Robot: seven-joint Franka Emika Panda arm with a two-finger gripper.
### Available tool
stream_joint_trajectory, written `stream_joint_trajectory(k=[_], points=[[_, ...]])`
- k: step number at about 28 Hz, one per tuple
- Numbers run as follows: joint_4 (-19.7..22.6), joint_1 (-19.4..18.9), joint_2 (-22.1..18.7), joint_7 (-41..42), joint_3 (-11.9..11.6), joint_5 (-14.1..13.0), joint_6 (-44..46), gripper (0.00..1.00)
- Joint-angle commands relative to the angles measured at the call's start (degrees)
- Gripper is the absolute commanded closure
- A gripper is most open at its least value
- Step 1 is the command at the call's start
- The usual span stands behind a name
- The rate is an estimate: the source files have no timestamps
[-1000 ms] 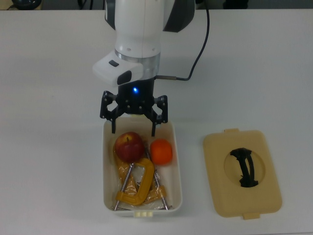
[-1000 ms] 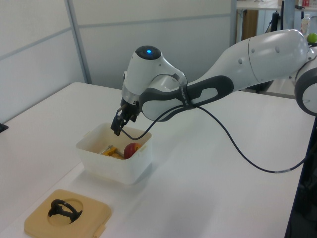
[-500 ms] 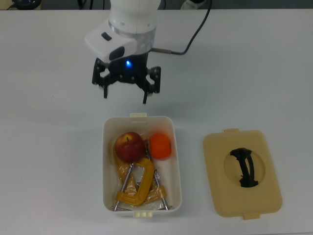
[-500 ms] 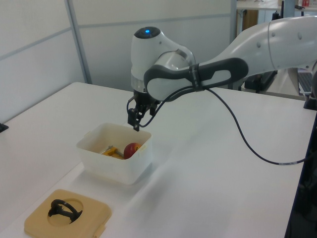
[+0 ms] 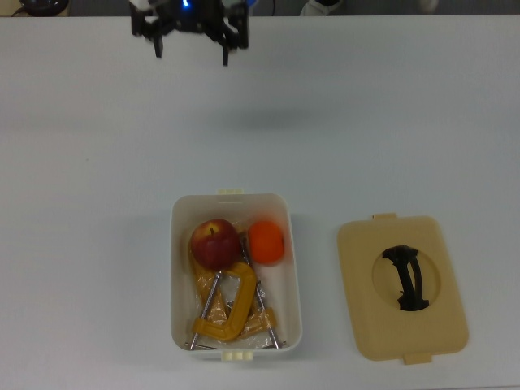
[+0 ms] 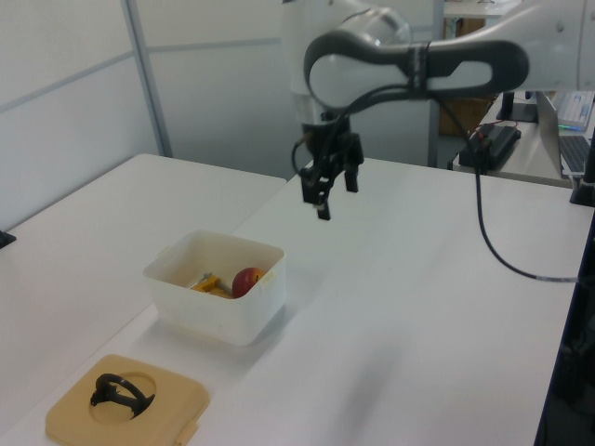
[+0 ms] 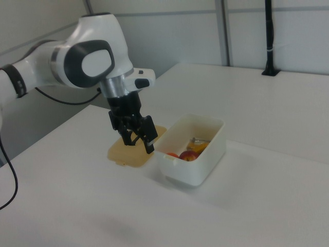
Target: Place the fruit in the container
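The dark red apple [image 5: 215, 242] and the bright orange [image 5: 266, 242] lie side by side inside the white container [image 5: 174, 268], at its end nearest the top view's top. In the left view the apple [image 6: 247, 280] and the yellow clamp show above the container's wall [image 6: 216, 311]. My gripper [image 5: 192, 55] hangs open and empty at the top view's upper edge, well clear of the container. The left view shows the gripper [image 6: 333, 190] high above the table, behind and to the right of the tub. In the right view the gripper [image 7: 139, 144] is left of the container [image 7: 193, 167].
A yellow C-clamp [image 5: 231, 313] on a crinkled wrapper fills the rest of the container. The flat tan lid [image 5: 402, 288] with a black handle lies on the white table at the top view's right of the tub. A black cable trails from the arm.
The open gripper has lifted off the container's rim and travelled toward the top view's upper edge. Apple and orange stay in the tub.
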State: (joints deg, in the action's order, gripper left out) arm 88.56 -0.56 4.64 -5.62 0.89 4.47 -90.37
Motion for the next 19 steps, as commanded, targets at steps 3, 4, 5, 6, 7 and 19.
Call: stream_joint_trajectory(k=[3, 4, 5, 6, 7, 19], points=[[2.75, 0.47, -3.76, 2.19, -0.54, -1.31, 1.25, 0.00], [2.67, 0.48, -3.76, 2.19, -0.54, -1.31, 1.07, 0.00], [2.58, 0.48, -3.59, 2.19, -0.54, -1.31, 0.98, 0.00], [2.40, 0.48, -3.50, 2.19, -0.54, -1.31, 0.81, 0.00], [2.31, 0.56, -3.41, 2.19, -0.54, -1.31, 0.29, 0.00], [2.31, 1.27, -3.67, 2.19, -0.98, -2.01, -1.48, 0.00]])
